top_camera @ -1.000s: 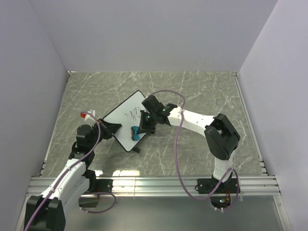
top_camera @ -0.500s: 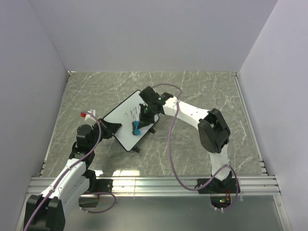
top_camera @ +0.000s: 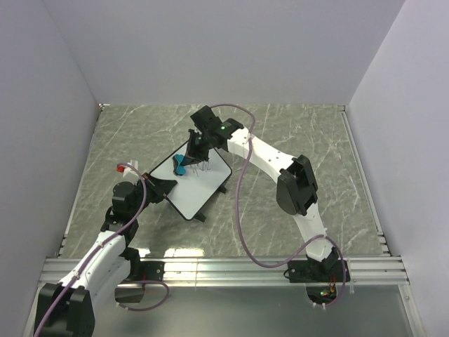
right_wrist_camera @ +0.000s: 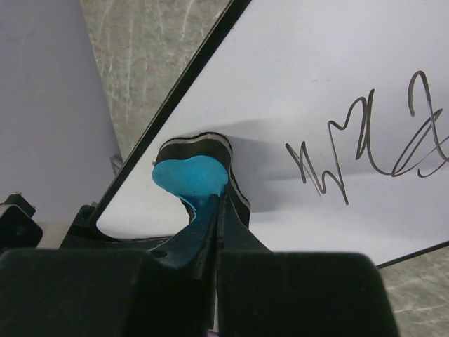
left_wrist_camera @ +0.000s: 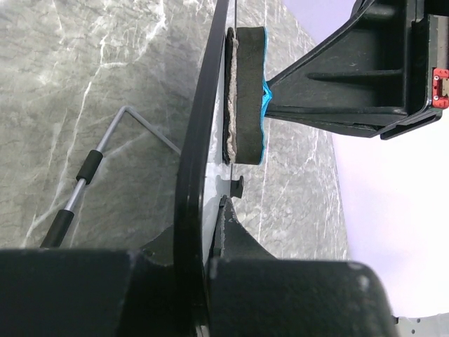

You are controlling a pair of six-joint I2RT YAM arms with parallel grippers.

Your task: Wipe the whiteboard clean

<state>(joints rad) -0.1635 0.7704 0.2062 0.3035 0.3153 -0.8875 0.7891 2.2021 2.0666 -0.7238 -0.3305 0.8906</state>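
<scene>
Top view: only one w/ both arms. left gripper (top_camera: 156, 188) at the board's left edge, right gripper (top_camera: 186, 160) over its far-left part, marble table (top_camera: 302, 133) under all.
Left wrist view: whiteboard (left_wrist_camera: 198, 140) seen edge-on. Shows the eraser (left_wrist_camera: 244, 91) felt pad flat against the board face, which the top view can't. Also a wire stand (left_wrist_camera: 105, 151) w/ black sleeves behind the board.
Right wrist view: only clear look at the scribbles (right_wrist_camera: 372, 137). Eraser's blue back sits left of them, not touching.
Whiteboard: white face, thin black frame, rounded corners. Left-centre of table, one corner toward the arm bases, black feet showing at its near side. Tilt: can't tell. Marker scrawl about mid-face; rest looks clean.
Left gripper state: clenched on the board's frame edge.
Right gripper state: clenched on the eraser's blue grip.
Vs 1 s ago: eraser was at the board's near-right side, now up at the far-left edge. Right arm stretched further out. Board + left arm same spot. Scribbles mostly still there, left end no longer showing.
</scene>
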